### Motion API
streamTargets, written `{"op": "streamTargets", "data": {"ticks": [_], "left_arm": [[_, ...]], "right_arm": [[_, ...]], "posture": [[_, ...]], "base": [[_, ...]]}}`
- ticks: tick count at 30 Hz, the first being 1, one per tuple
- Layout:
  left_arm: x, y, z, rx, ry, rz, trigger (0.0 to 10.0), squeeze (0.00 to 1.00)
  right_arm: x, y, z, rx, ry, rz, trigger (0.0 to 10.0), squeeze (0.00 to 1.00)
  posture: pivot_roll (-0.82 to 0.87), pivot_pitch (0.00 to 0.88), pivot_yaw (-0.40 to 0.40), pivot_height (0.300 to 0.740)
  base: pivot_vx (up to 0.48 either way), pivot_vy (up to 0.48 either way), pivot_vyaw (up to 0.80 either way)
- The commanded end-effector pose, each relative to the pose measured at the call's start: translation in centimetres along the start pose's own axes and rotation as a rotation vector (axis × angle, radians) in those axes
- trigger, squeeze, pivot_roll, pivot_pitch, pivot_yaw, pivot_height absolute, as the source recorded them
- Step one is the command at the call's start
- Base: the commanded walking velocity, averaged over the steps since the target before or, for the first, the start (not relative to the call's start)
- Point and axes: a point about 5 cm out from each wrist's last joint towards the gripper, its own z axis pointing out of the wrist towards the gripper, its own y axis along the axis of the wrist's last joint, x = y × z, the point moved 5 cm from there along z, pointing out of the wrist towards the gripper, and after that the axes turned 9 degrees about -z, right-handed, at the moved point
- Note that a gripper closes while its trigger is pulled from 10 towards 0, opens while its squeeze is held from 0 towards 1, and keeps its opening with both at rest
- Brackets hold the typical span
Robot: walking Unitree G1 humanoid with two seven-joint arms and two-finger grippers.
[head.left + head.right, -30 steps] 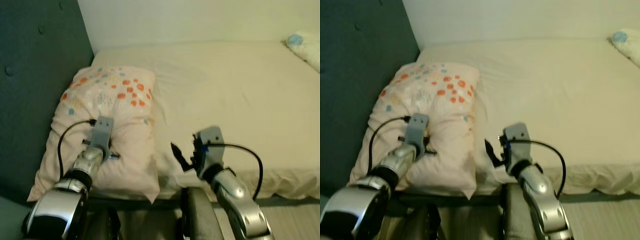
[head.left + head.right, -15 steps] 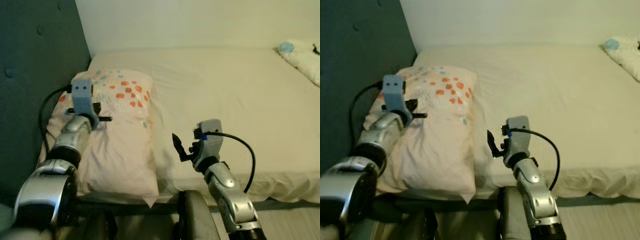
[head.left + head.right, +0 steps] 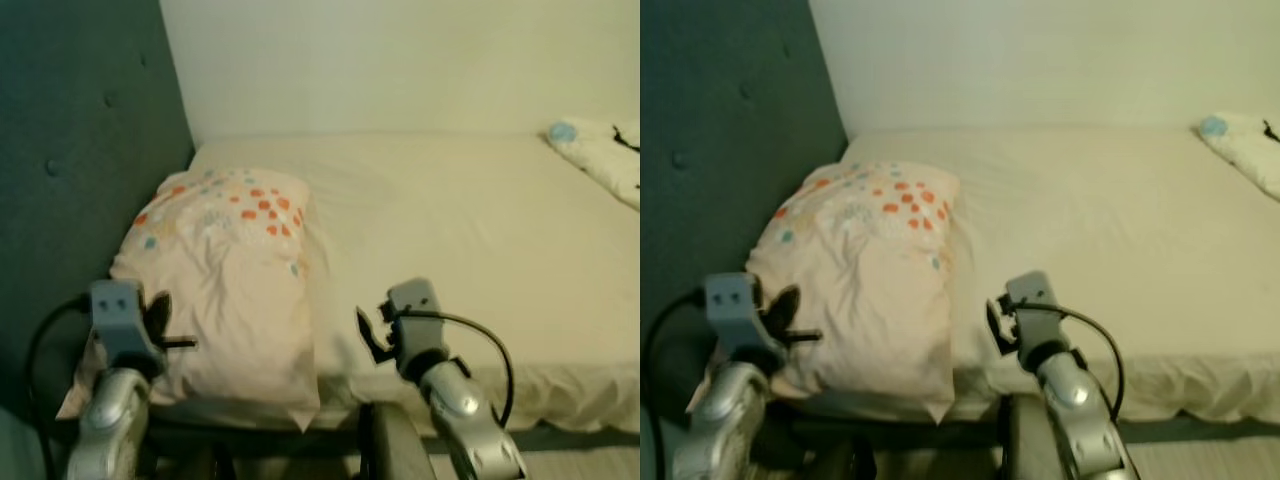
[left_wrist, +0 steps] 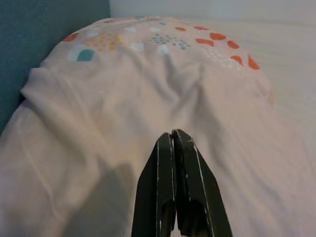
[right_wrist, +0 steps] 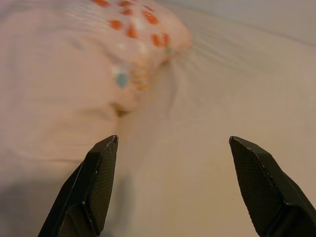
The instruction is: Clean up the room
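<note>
1. the pillow [image 3: 225,275] lies at the head of the bed [image 3: 470,230], hard against the dark headboard [image 3: 80,150]. its dotted end points toward the wall [image 3: 400,60] and its plain end hangs a little over the near edge of the mattress.

2. the step in hand looks like squaring the pillow up on the bed. it sits slightly skewed and wrinkled, so the job seems nearly done but not finished.

3. to do it well, take the cloth near a corner, not the middle, and draw it back from the edge so nothing hangs off. then smooth it flat and keep it against the headboard. a pull from the middle would likely bunch the cover more.

4. the left gripper [image 4: 173,143] has its two fingers pressed together with nothing between them. it points at the pillow's near part, low by the near left corner. whether the tips touch the cloth i cannot tell.

5. the right gripper [image 5: 173,148] is spread wide and holds nothing. it hangs above the sheet just beside the pillow's right edge, apart from both.

6. a white bundle [image 3: 600,155] with a blue spot lies at the far right of the bed, well apart from the pillow. it may need tidying too.
</note>
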Motion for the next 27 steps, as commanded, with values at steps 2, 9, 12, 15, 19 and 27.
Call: {"op": "streamTargets", "data": {"ticks": [2,9,12,15,19,27], "left_arm": [[-1.7,-1.0,-0.8,0.014,0.013,-0.044,10.0,0.0],[-3.3,-0.4,-1.0,-0.002,-0.005,-0.096,10.0,0.0],[-3.5,0.0,-1.0,-0.007,-0.022,-0.1,10.0,0.0],[-3.1,0.0,-1.2,0.001,-0.004,-0.083,10.0,0.0],[-3.0,0.1,-1.7,0.008,0.006,-0.055,10.0,0.0],[-4.3,0.2,-1.9,0.008,-0.055,-0.036,10.0,0.0]], "right_arm": [[0.5,0.9,-0.5,-0.062,-0.021,0.033,10.0,0.0],[0.8,1.6,-0.7,-0.122,-0.032,0.098,10.0,0.0],[0.6,1.4,-0.7,-0.113,-0.053,0.11,10.0,0.0],[0.6,1.4,-0.7,-0.112,-0.058,0.104,10.0,0.0],[0.6,1.4,-0.9,-0.113,-0.057,0.1,10.0,0.0],[0.6,1.4,-0.9,-0.116,-0.061,0.108,10.0,0.0]], "posture": [[-0.04,0.096,-0.039,0.57],[-0.03,0.094,-0.033,0.575],[-0.03,0.093,-0.031,0.585],[-0.04,0.093,-0.025,0.595],[-0.04,0.089,-0.022,0.61],[-0.04,0.084,-0.025,0.635]], "base": [[0.0,0.0,0.0],[0.0,0.0,0.0],[0.0,0.0,0.0],[0.0,0.0,0.0],[0.0,0.0,0.0],[0.0,0.0,0.0]]}}
